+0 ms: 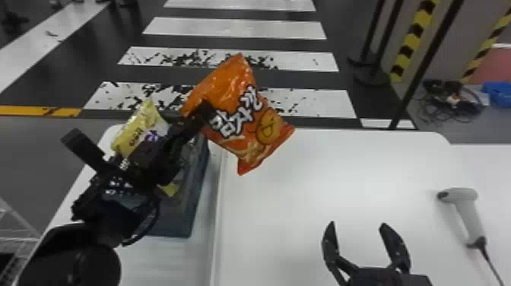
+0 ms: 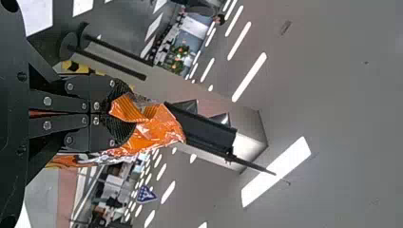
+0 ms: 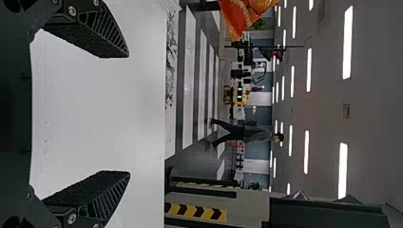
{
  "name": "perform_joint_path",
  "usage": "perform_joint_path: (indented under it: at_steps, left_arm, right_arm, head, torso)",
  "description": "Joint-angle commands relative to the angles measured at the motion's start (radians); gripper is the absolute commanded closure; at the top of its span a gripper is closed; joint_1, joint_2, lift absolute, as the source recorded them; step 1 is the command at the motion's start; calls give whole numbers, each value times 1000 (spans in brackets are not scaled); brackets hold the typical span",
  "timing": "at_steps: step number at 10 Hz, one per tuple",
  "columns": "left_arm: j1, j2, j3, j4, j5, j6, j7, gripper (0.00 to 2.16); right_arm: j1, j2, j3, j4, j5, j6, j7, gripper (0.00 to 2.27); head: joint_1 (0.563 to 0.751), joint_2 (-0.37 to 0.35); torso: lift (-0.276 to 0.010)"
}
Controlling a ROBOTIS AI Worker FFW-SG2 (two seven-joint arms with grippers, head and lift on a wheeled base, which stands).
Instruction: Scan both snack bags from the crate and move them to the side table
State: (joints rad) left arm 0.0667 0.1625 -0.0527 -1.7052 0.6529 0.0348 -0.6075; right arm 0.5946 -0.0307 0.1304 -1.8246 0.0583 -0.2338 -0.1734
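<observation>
One glossy orange snack bag [image 1: 243, 118], raised, pinched in the left gripper [image 1: 203, 111] | at least one yellow snack bag [image 1: 131, 133], at one dark-blue crate [image 1: 176, 222] | right gripper [image 1: 357, 223], two fingers wide apart | one pale-grey handheld scanner [image 1: 467, 215], lying flat

Left wrist view: my left pincer [image 1: 204, 111] is closed on the orange snack bag [image 2: 159, 130]. Crumpled foil juts past my ribbed fingers [image 2: 119, 131]; the bag's remainder runs back alongside one finger. Background: black posts [image 2: 111, 58], ceiling lights [image 2: 249, 77], blue sign [image 2: 146, 194].
</observation>
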Motion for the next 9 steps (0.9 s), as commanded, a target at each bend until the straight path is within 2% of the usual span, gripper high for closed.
perform_joint_path:
  at_steps: [1, 3, 5, 7, 8, 9]
  left_arm:
    - [-74, -23, -88, 127, -2, -8, 8, 2138]
    - [-153, -44, -177, 274, -36, -5, 25, 2138]
    - [-205, -46, -237, 352, -61, 35, 22, 2138]
    - [-229, -64, -250, 430, -52, 100, 6, 2138]
    - [-240, -77, -251, 470, -15, 143, -18, 2138]
    - [-245, -87, -253, 487, -6, 198, -29, 2138]
  right_arm:
    - [4, 0, -3, -5, 0, 0, 0, 117]
    - [13, 0, -6, -19, 0, 0, 0, 117]
    - [16, 0, -9, -28, -2, -3, 0, 117]
    - [16, 0, -8, -33, -3, 0, 0, 117]
    - [16, 0, -8, -36, -3, 0, 0, 117]
    - [16, 0, -6, -36, -3, 0, 0, 117]
  head:
    - [695, -53]
    - [695, -126]
    - [695, -181]
    - [695, -211]
    - [695, -223]
    - [695, -236]
  torso:
    - [-99]
    - [-99]
    - [-99]
    - [-99]
    - [-99]
    - [-99]
